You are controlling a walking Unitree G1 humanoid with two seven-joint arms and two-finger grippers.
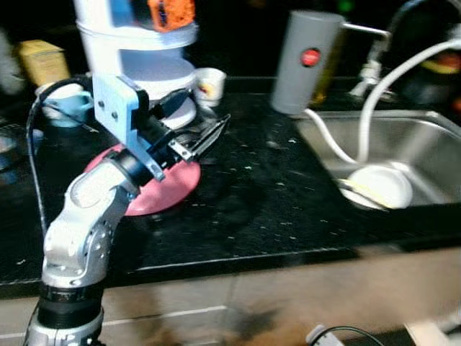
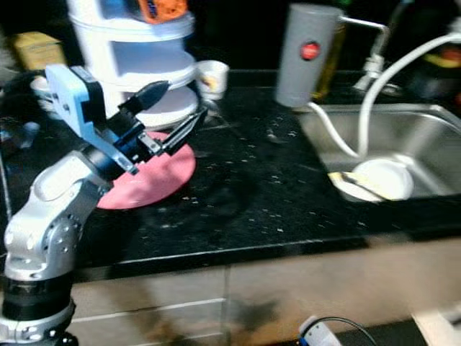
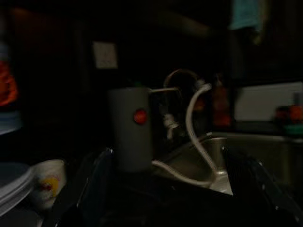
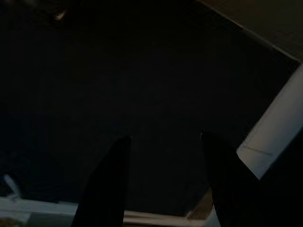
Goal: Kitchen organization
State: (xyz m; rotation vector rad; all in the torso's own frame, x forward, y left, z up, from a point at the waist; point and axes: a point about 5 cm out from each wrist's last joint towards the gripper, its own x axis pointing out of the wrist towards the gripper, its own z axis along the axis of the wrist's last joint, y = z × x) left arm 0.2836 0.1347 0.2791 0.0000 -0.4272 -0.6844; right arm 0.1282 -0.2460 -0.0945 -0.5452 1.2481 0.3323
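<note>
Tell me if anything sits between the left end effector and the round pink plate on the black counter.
Nothing visible does. The left end effector hangs open well above the far edge of the round pink plate, with no object between them. The white tiered shelf and the small white printed cup sit behind it, not in the path.

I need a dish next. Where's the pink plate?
The pink plate lies on the black counter, robot's left, under the left end effector, before the white tiered shelf.

The right gripper is hanging in deep shade, its two black fingers spread apart over a dark floor, a pale edge showing nearby.
</note>
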